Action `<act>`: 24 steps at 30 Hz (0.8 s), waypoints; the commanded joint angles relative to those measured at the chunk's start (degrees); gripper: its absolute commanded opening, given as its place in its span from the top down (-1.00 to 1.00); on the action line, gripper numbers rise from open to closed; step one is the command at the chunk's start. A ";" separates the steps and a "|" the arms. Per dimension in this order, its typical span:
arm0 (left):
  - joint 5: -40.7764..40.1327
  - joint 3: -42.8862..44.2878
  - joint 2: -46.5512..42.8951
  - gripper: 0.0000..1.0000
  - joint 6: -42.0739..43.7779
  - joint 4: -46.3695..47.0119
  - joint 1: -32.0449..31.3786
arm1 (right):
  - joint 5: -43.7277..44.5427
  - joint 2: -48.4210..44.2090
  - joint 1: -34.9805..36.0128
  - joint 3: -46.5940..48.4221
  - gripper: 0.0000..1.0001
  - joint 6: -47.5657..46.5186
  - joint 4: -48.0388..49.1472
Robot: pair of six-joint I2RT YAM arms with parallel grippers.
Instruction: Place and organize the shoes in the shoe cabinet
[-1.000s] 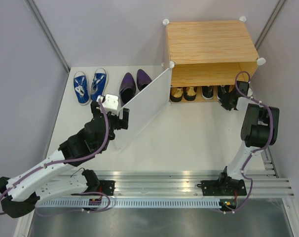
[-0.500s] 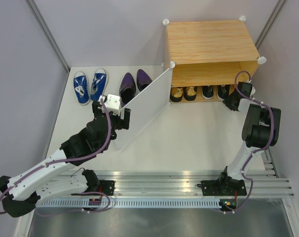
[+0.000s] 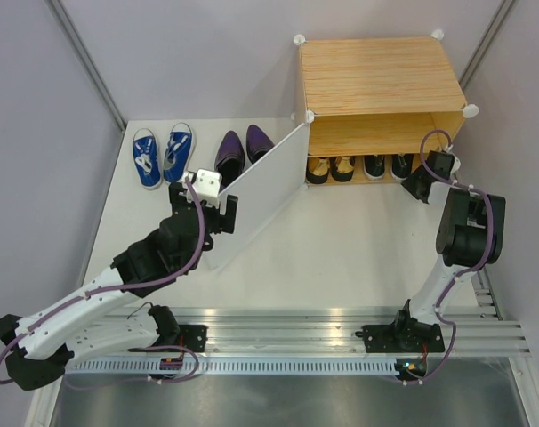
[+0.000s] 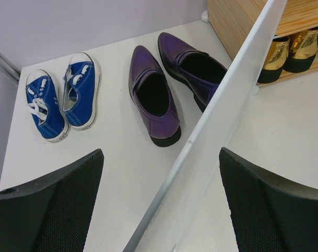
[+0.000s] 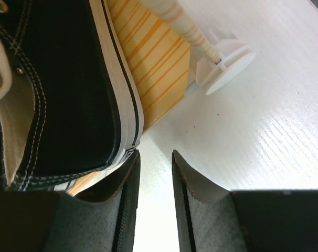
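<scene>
Shoe cabinet (image 3: 381, 76): at 1 o'clock on the table (image 3: 341, 240), door panel (image 3: 261, 191) swung out toward 7 o'clock.
Lower shelf: gold shoes (image 3: 330, 167) left, black shoes (image 3: 387, 165) right.
Outside: purple dress shoes (image 3: 243, 149) and blue sneakers (image 3: 161, 155), at 9 o'clock of the cabinet.
Left gripper (image 4: 160, 199): spread wide astride the door panel's edge; contact unclear.
Right gripper (image 5: 155, 194): narrow gap, nothing between, just beside a black shoe's heel.

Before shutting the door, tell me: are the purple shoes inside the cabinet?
No, both purple shoes lie on the table outside the cabinet.
</scene>
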 commanded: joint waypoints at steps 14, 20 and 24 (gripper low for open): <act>16.45 -0.43 -10.25 -0.88 3.77 4.55 -0.11 | -7.61 -22.44 0.18 -18.39 -0.33 1.11 5.40; 16.84 4.49 -11.41 -0.89 5.26 6.66 -0.11 | -12.53 -30.09 0.18 -26.13 -0.36 2.34 3.29; -1.66 10.55 -6.23 -0.89 5.44 5.52 -0.03 | -14.02 -36.16 0.79 -28.94 -0.33 1.90 1.01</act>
